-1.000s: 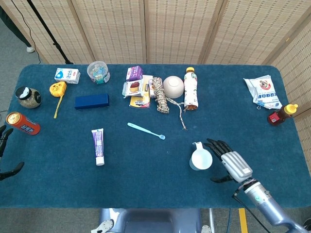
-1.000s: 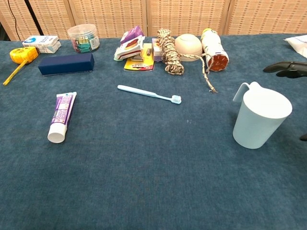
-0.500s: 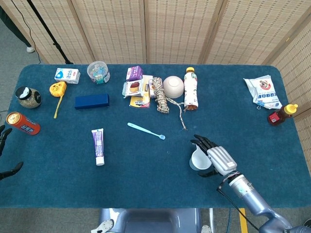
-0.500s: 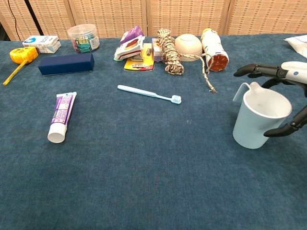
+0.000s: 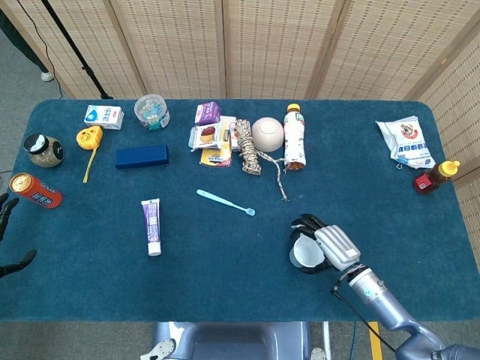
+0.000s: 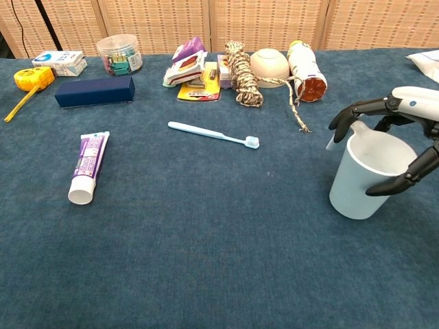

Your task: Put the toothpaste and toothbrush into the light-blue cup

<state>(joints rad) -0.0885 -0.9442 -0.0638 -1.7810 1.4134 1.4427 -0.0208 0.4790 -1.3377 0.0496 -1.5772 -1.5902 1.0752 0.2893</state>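
Note:
The light-blue cup (image 5: 304,254) (image 6: 358,179) stands near the table's front right, leaning a little. My right hand (image 5: 334,246) (image 6: 410,108) grips it, with fingers curled over the far rim by the handle and the thumb against the near side. A light-blue toothbrush (image 5: 225,202) (image 6: 212,133) lies flat mid-table, left of the cup. Further left lies the purple-and-white toothpaste tube (image 5: 152,225) (image 6: 88,166), cap toward the front edge. My left hand (image 5: 6,214) shows only at the head view's left edge, off the table, fingers apart and holding nothing.
Along the back stand a drink bottle (image 5: 294,139), a bowl (image 5: 268,133), a rope (image 5: 247,156), snack packs (image 5: 210,135) and a dark blue box (image 5: 141,156). A red can (image 5: 34,190) and jar (image 5: 43,150) sit far left. A sauce bottle (image 5: 433,177) stands far right.
My right hand moved left from beside the cup and closed its fingers around it. The cup shifted slightly left and tipped a little. The toothbrush and toothpaste stayed put.

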